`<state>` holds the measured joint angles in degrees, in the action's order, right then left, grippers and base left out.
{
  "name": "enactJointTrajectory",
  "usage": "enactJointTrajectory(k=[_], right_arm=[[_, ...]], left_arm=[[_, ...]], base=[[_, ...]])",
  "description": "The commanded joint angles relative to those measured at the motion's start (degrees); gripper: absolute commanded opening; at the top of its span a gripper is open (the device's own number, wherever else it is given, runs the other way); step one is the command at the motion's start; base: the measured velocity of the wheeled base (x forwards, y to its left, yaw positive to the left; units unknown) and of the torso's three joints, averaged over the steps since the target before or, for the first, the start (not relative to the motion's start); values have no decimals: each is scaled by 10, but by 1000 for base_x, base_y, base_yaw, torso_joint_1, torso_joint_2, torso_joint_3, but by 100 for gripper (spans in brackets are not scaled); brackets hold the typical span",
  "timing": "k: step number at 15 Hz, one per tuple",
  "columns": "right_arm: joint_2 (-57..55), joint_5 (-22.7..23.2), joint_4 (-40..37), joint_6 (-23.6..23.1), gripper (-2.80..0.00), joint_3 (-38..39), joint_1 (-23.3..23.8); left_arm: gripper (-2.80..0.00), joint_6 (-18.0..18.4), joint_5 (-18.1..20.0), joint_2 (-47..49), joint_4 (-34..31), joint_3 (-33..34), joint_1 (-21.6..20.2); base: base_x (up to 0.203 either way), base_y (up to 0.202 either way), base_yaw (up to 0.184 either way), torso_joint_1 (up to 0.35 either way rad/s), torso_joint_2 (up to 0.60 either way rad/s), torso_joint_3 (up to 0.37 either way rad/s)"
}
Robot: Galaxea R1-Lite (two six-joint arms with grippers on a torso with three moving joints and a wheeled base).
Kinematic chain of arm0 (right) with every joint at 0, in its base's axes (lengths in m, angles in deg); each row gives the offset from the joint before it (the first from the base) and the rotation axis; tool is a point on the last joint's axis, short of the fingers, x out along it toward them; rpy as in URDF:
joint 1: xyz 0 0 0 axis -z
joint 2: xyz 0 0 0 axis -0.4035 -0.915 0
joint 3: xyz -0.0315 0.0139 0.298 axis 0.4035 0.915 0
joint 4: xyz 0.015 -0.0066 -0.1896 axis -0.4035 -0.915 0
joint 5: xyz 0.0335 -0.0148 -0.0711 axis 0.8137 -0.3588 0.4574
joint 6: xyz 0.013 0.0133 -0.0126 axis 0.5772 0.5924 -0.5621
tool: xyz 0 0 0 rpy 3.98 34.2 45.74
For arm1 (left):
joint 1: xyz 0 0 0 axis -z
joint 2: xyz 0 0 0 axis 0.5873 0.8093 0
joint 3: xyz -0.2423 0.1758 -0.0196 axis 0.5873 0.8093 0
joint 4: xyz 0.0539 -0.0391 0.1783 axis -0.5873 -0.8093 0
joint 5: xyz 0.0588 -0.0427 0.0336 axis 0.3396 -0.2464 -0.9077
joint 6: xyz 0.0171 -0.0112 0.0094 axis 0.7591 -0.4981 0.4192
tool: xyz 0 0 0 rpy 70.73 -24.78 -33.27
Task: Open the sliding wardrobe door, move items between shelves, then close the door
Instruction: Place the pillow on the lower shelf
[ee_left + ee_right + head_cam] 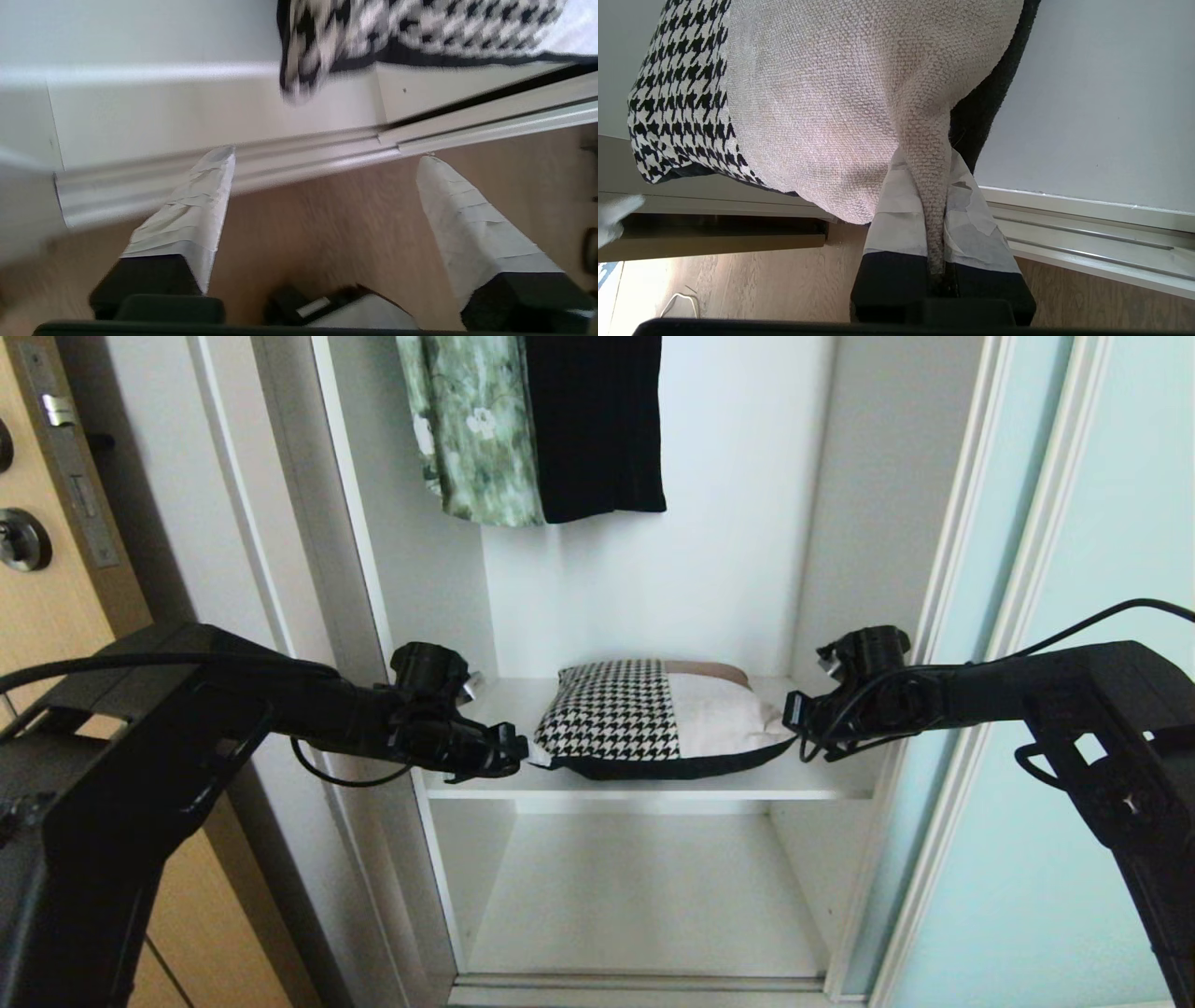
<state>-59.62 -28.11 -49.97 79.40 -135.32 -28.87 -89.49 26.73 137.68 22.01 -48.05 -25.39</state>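
On upper shelf point(644, 784): R gripper point(931, 205) pinches items point(653, 719) corner; L gripper point(322, 177) wide, empty.

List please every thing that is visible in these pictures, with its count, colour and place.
cushion: one, houndstooth, beige and black, lying on the upper shelf
shelves: two, white, upper one and lower one
hanging garments: two, green floral and black, above the cushion
sliding wardrobe door: one, pale blue-green, slid to the right
wooden door: one, tan, at the far left
floor: light wood
left gripper: open, off the cushion's left corner
right gripper: shut on the cushion's beige corner
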Motion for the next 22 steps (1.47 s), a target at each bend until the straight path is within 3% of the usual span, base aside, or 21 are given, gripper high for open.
enactJointTrajectory(k=[1,9,10,13,17,19,22], right_arm=[[-3,2,1,2,-280,0,0],[-10,9,4,-1,-280,-1,10],[-12,9,4,-1,-280,-1,10],[-14,9,4,-1,-280,-1,10],[-16,20,4,-2,-280,-1,10],[-17,21,4,-3,-280,-1,10],[-8,27,-3,-3,-280,4,10]], left_arm=[[0,7,2,44,1,-49,4],[0,8,2,109,1,-138,24],[-280,9,1,116,2,-146,24],[-280,8,-3,132,9,-167,24],[-280,2,-39,162,91,-178,29],[-280,0,-43,168,90,-197,30],[-280,-23,-41,150,95,-171,30]], base=[[0,0,0,0,0,0],[0,0,0,0,0,0],[0,0,0,0,0,0],[0,0,0,0,0,0],[0,0,0,0,0,0],[0,0,0,0,0,0],[0,0,0,0,0,0]])
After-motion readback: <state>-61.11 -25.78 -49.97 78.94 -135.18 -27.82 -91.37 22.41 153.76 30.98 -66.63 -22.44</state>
